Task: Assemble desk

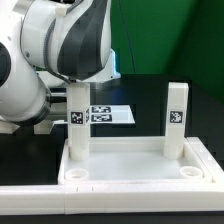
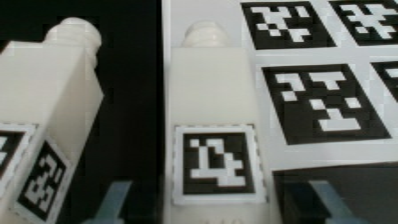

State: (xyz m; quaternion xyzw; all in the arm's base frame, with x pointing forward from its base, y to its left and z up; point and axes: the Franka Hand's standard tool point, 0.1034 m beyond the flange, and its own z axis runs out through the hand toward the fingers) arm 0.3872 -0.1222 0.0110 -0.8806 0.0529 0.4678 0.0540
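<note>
The desk top point(image 1: 140, 170) is a white rimmed tray at the front of the exterior view. Two white tagged legs stand upright in its rear corners, one on the exterior view's left point(image 1: 78, 128) and one on its right point(image 1: 177, 115). In the wrist view two more legs lie on their sides: one point(image 2: 214, 110) along the marker board's edge and one point(image 2: 54, 110) beside it on the black table. My gripper point(image 2: 226, 203) is closed on the tagged end of the first lying leg, with a finger on each side. In the exterior view the arm hides the gripper.
The marker board point(image 1: 108, 115) lies behind the tray and shows its tags in the wrist view point(image 2: 329, 95). The big white arm point(image 1: 60, 50) fills the exterior view's upper left. A long white border bar point(image 1: 110, 200) runs along the front.
</note>
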